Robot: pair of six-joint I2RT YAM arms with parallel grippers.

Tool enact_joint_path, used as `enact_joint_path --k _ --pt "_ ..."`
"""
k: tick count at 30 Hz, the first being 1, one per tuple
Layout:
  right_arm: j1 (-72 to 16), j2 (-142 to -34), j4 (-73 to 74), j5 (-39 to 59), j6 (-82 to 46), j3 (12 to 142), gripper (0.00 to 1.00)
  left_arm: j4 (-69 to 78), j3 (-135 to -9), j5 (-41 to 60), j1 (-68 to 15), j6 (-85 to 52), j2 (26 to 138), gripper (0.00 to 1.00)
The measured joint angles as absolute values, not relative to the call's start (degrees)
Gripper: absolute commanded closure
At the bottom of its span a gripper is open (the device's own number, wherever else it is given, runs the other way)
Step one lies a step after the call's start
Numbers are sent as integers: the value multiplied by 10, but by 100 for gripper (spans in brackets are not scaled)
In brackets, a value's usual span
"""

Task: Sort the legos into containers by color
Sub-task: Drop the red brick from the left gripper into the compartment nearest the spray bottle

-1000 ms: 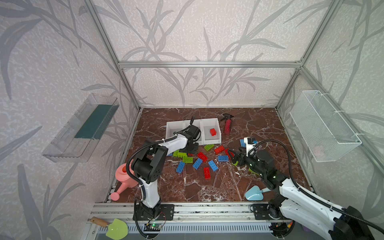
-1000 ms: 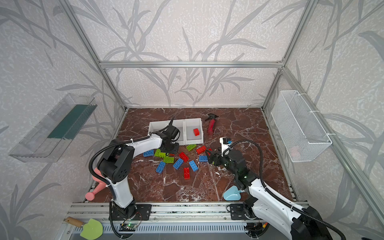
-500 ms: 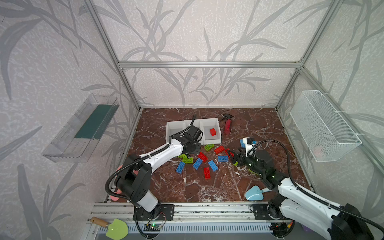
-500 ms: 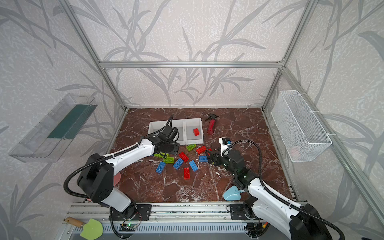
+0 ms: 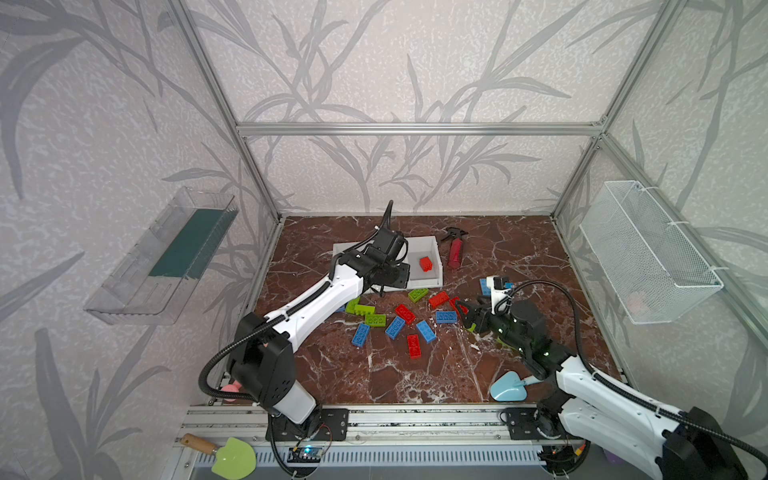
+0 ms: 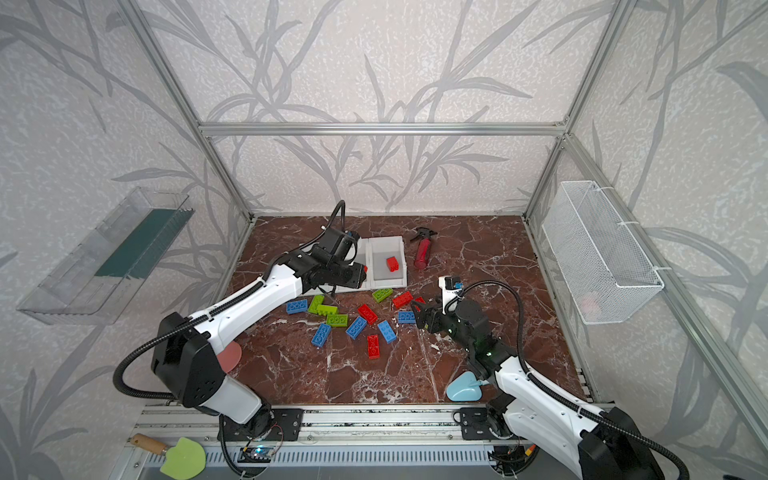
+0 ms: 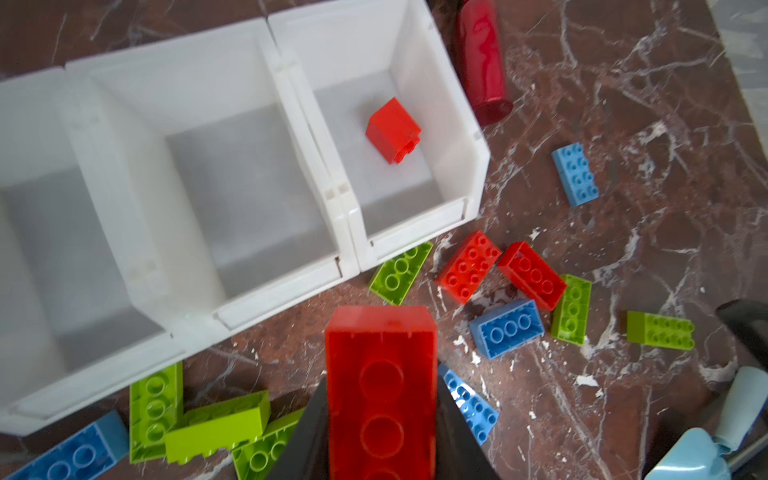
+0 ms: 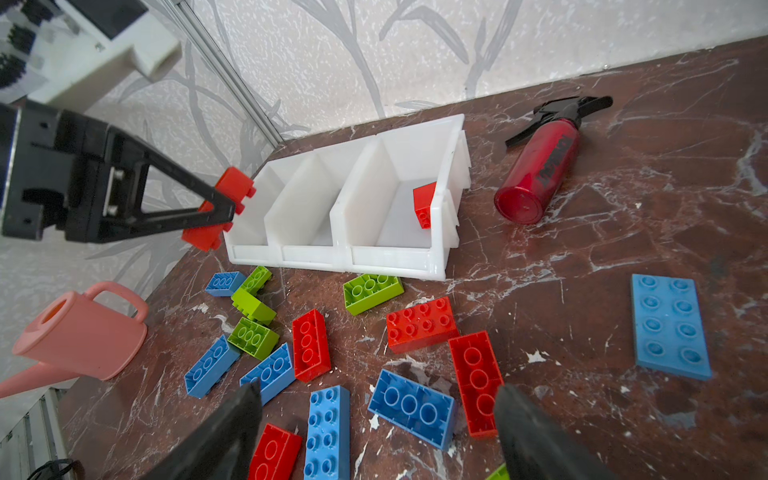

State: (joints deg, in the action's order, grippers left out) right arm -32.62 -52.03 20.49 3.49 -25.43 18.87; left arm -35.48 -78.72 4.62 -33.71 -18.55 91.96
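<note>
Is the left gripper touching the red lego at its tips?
Touching. The left wrist view shows the red lego pressed between both black fingers of the left gripper, with no gap on either side.

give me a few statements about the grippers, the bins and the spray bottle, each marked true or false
1. The left gripper is shut on a red lego. True.
2. The right gripper holds a blue lego. False: its jaws are open and empty.
3. The spray bottle stands upright. False: it lies on its side.
4. The end bin beside that bottle holds a green lego. False: it holds a single red brick.
5. The middle bin is empty. True.
</note>
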Motion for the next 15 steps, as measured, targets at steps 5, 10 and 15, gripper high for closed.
enact_joint_path --k 5,10,15 --pt "-326 -520 205 35 -255 189 12 -363 -903 65 -337 -174 1020 68" --pt "-326 -520 206 35 -255 189 12 -382 -1005 76 -337 -165 1115 68" --pt "-326 -515 205 34 -255 189 12 -403 -1089 79 -337 -165 1195 67"
